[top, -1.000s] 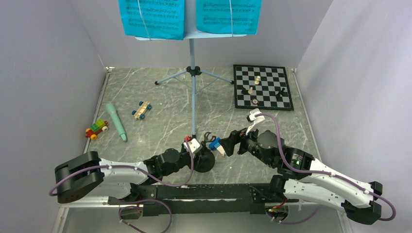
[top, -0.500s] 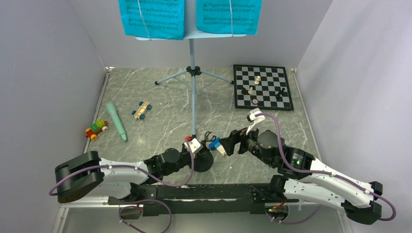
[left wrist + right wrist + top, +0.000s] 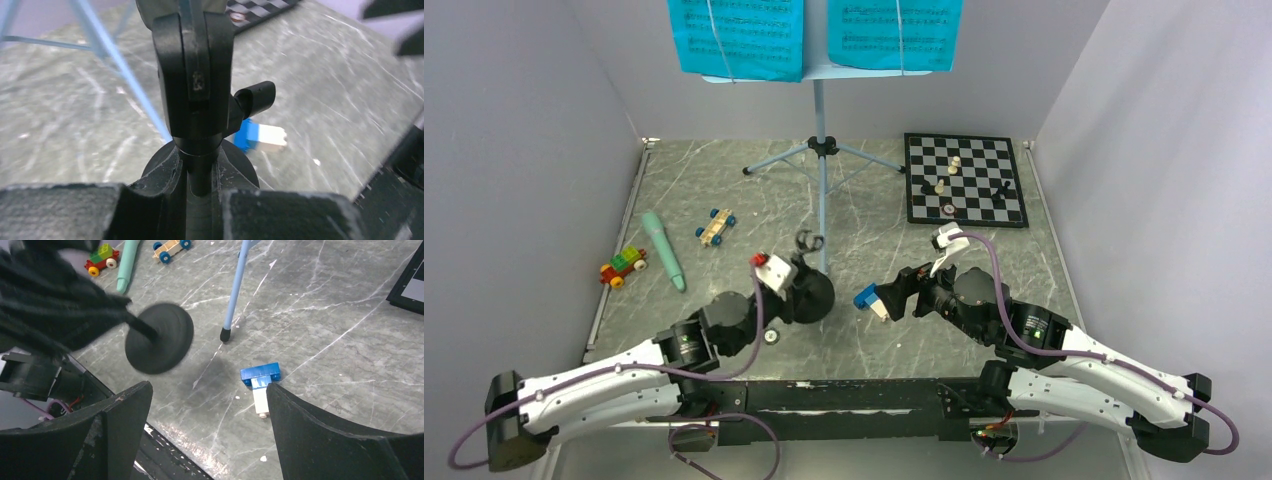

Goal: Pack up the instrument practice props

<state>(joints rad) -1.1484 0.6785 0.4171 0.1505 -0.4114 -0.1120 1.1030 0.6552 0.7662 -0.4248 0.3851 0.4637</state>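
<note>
The left gripper (image 3: 200,200) is clenched on the stem of the small black round-based mic stand (image 3: 809,290), held tilted off the grey marbled table (image 3: 724,180), clip end toward the pale-blue tripod music stand (image 3: 821,150), whose near leg stands just beside it (a likely snag). The right gripper (image 3: 210,410) hangs released above a blue-and-white toy block (image 3: 260,382).

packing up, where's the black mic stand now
Top view, just left of centre: the black mic stand is clamped in the jaws of the left gripper, beside the near leg of the music stand.

Sheet-music pages (image 3: 736,38) — tops cut off
</note>
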